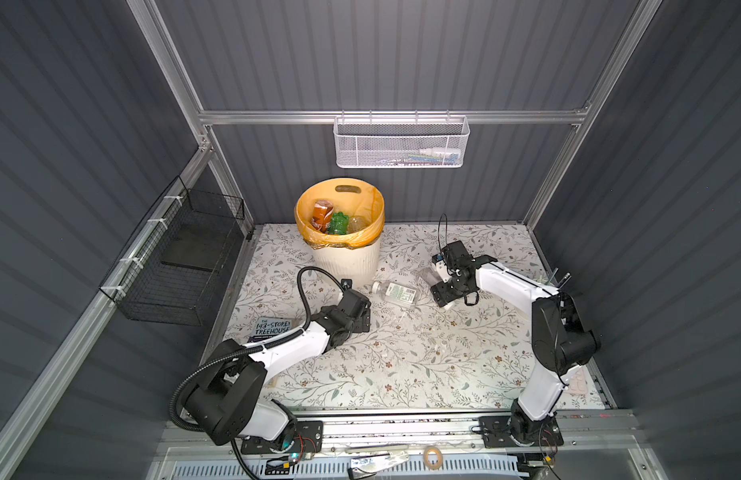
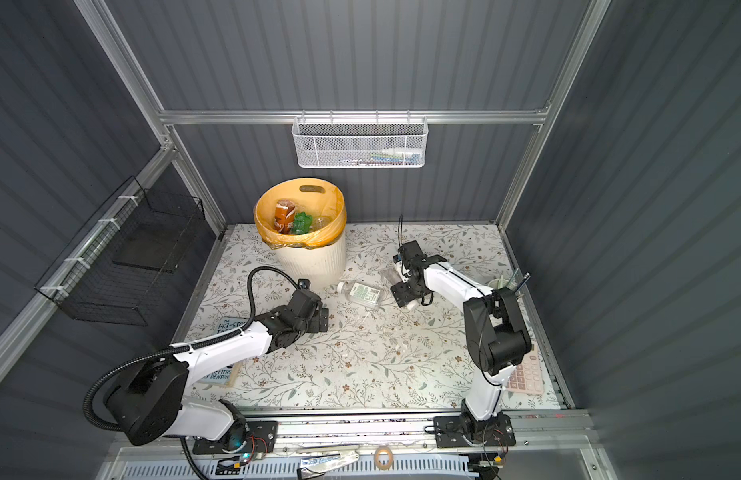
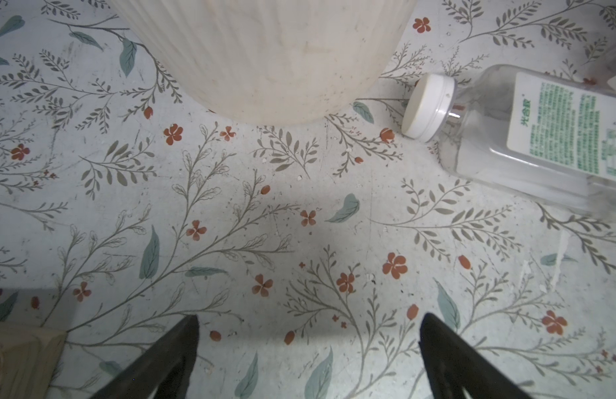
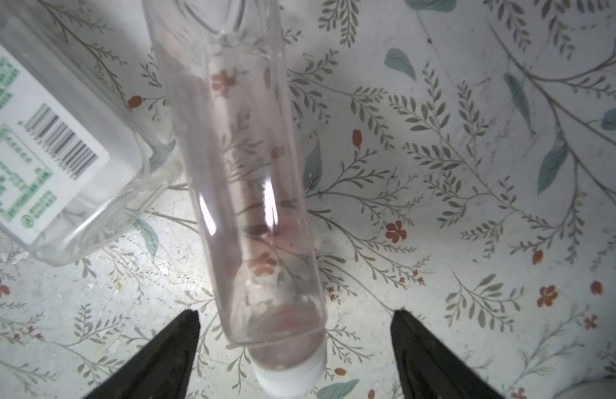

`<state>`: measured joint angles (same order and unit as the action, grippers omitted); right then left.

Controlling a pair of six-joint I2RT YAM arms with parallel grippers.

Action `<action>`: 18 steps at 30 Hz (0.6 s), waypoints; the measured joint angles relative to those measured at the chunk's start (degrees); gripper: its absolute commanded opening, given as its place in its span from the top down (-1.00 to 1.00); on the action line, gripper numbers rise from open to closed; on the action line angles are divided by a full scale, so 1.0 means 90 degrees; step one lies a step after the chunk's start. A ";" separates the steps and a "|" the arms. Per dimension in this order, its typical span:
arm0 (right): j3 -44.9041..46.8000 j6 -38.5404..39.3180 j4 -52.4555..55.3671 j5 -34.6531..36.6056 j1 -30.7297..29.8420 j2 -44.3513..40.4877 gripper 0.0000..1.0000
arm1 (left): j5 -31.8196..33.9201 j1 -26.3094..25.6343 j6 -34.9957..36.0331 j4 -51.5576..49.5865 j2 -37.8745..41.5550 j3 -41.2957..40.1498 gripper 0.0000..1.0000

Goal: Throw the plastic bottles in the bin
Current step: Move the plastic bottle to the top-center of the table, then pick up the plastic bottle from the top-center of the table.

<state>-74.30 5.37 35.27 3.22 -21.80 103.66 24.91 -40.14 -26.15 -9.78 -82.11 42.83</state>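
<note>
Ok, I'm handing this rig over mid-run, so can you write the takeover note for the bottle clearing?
Left gripper: open, empty, over the floral mat beside the cream ribbed bin with the orange bag.
Right gripper: open, astride a clear unlabelled white-capped bottle, not gripping it.
Done: a brown bottle and a green bottle show in the bin, clear plastic beside them.
To do: that unlabelled bottle and the clear green-labelled bottle lying by the bin.
</note>
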 measured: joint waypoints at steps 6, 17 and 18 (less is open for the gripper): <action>-0.0532 0.0061 -0.0010 -0.0078 0.0000 0.0391 -0.57 | -0.0012 0.0000 -0.0002 0.0000 0.0000 0.0000 -0.99; -0.0962 0.0112 0.0049 -0.0420 0.0000 0.1134 0.05 | 0.0012 0.0000 -0.0002 -0.0002 0.0002 0.0000 -1.00; -0.0957 0.0090 0.0044 -0.0432 0.0000 0.1100 0.08 | 0.0015 0.0000 -0.0002 -0.0002 0.0005 0.0000 -1.00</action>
<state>-82.91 6.17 35.66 -0.67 -21.80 113.56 25.04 -40.14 -26.17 -9.80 -82.06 42.83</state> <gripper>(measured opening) 0.484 0.997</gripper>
